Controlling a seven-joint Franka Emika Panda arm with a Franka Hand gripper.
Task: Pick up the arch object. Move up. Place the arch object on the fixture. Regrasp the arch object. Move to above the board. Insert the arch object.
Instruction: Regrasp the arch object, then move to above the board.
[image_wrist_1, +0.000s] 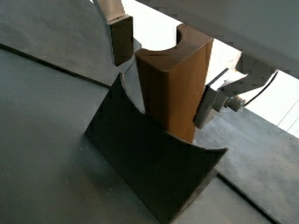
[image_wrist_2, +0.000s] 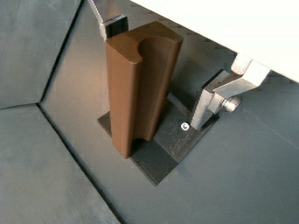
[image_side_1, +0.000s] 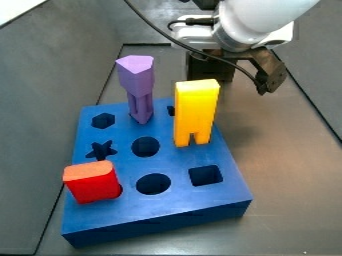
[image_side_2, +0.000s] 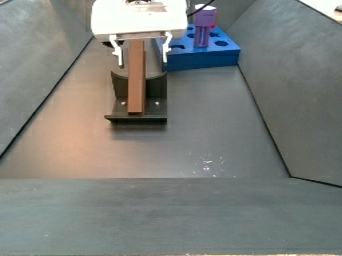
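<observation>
From where I stand, the arch object (image_side_2: 138, 84) stands upright on the fixture (image_side_2: 138, 110), its brown body rising between the gripper (image_side_2: 138, 68) fingers. In both wrist views the silver plates stand apart on either side of the block, with a visible gap at each flank; one finger (image_wrist_2: 212, 98) sits clear of the wood and the opposite one (image_wrist_1: 121, 40) hangs just beside it. So the hand is open, touching nothing as far as I can tell.

In a side view the fixture lies at about seven o'clock from the board (image_side_2: 203, 50), near it but apart. The board carries a purple post (image_side_1: 136, 84), a yellow block (image_side_1: 197, 111) and a red block (image_side_1: 91, 181).

This looks like the regrasp. To do it well, I would keep the fingers centred about the block so both pads meet the flat sides together, and close squarely without tipping it off its seat. An uneven contact would likely lean the piece and spoil the later insertion.
</observation>
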